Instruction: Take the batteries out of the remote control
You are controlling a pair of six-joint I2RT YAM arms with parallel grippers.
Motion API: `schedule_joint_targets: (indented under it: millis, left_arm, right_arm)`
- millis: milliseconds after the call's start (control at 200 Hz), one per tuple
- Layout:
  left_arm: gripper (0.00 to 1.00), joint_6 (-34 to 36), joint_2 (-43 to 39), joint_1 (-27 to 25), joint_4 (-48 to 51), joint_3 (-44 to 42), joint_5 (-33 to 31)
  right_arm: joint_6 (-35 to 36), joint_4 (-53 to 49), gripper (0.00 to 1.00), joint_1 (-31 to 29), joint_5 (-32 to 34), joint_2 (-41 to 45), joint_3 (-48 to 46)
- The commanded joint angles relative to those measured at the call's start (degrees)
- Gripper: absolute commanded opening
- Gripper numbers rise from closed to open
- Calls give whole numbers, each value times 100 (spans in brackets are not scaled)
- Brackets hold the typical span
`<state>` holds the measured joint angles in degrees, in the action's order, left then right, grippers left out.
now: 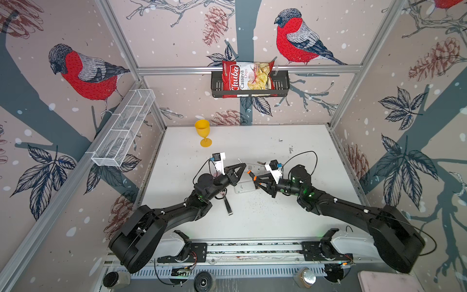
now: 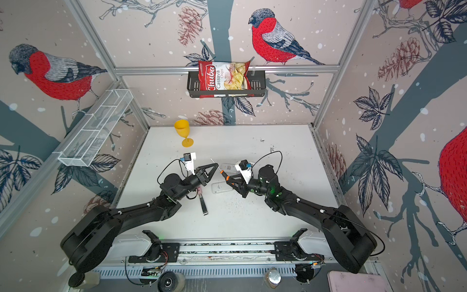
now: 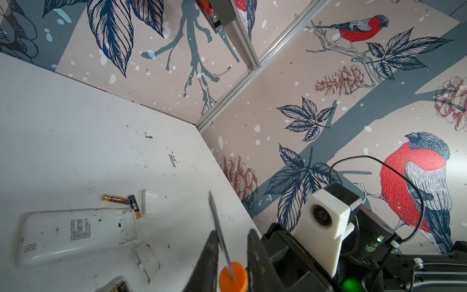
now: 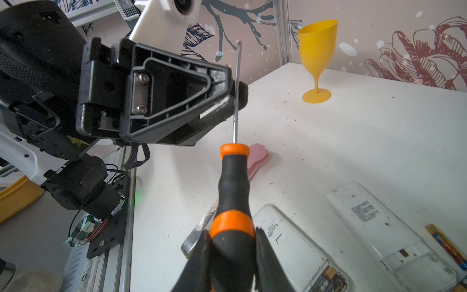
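Observation:
Two white remote controls lie face down mid-table: a far remote (image 3: 75, 232) (image 4: 374, 217) with its compartment open and bare, and a near remote (image 4: 285, 237) (image 1: 243, 187) with batteries (image 4: 326, 278) in its open compartment. Two loose batteries (image 3: 116, 199) (image 3: 135, 206) lie beside the far remote. My right gripper (image 4: 232, 231) (image 1: 255, 179) is shut on the handle of an orange-and-black screwdriver (image 4: 233, 182), held above the remotes. My left gripper (image 3: 233, 232) (image 1: 243, 165) straddles the screwdriver's metal shaft (image 3: 218, 227), jaws narrow; the shaft rests against one finger, a gap shows beside the other.
Two white battery covers (image 3: 150, 206) (image 3: 147, 260) lie by the far remote. A metal-tipped strip tool (image 1: 228, 207) and a pink object (image 4: 257, 156) lie under the left arm. A yellow goblet (image 1: 203, 132) stands at the back left. A chips bag (image 1: 249, 78) sits in a wall basket.

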<state>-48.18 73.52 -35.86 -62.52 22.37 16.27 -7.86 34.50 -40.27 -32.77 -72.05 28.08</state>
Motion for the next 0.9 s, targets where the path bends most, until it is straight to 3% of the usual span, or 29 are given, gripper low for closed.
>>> schedule_joint_targets:
  millis: [0, 410, 565, 700, 775, 896]
  left_arm:
    - [16, 2, -20, 6, -392, 19, 67]
    - [15, -156, 294, 13, -739, -32, 51]
    - [0, -170, 256, 8, -840, -99, 30]
    - [0, -183, 220, 7, -823, -115, -1]
    - [0, -230, 207, 7, -887, -151, -27]
    - [0, -387, 186, 1, -1116, -269, -138]
  right_arm:
    - [-67, 169, 9, 6, -185, -100, 22]
    - [10, 101, 9, -3, -335, -107, 31]
    - [21, 63, 10, 2, -269, -107, 34]
    - [-12, 61, 12, 6, -75, -79, 24]
    - [-56, 109, 19, 32, -2, -34, -10]
    - [-232, 341, 50, 80, 133, 140, -134]
